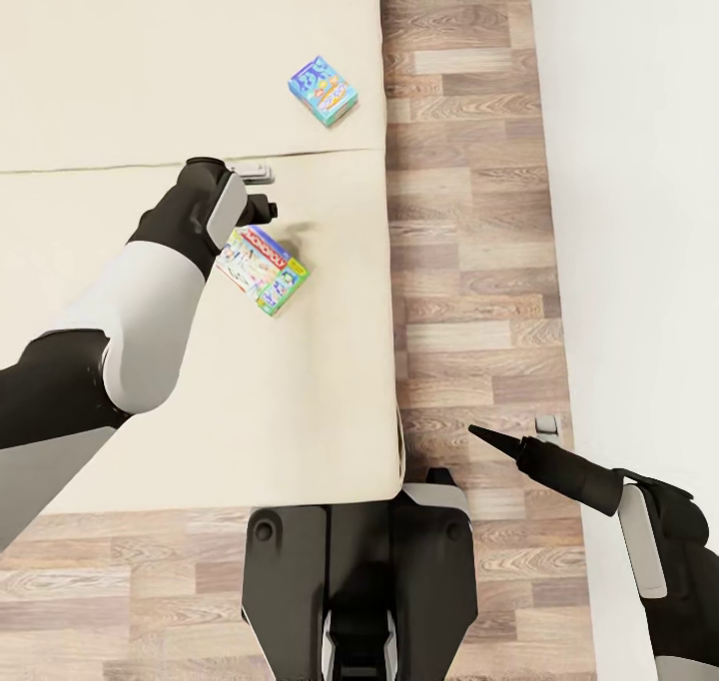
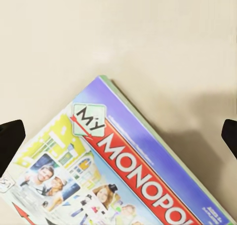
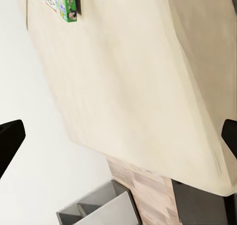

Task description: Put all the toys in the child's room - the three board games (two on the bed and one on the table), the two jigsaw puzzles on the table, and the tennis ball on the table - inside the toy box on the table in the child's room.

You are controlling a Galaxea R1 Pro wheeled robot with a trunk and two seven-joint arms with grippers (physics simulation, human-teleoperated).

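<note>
Left pincer spread wide — arm outstretched, above Monopoly box, on bed.

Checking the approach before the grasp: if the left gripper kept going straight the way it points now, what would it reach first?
Probably the Monopoly board game lying flat on the bed. The left wrist view looks straight onto its cover between the open fingers of the left gripper, with nothing in between, though how far remains is unclear.
</note>
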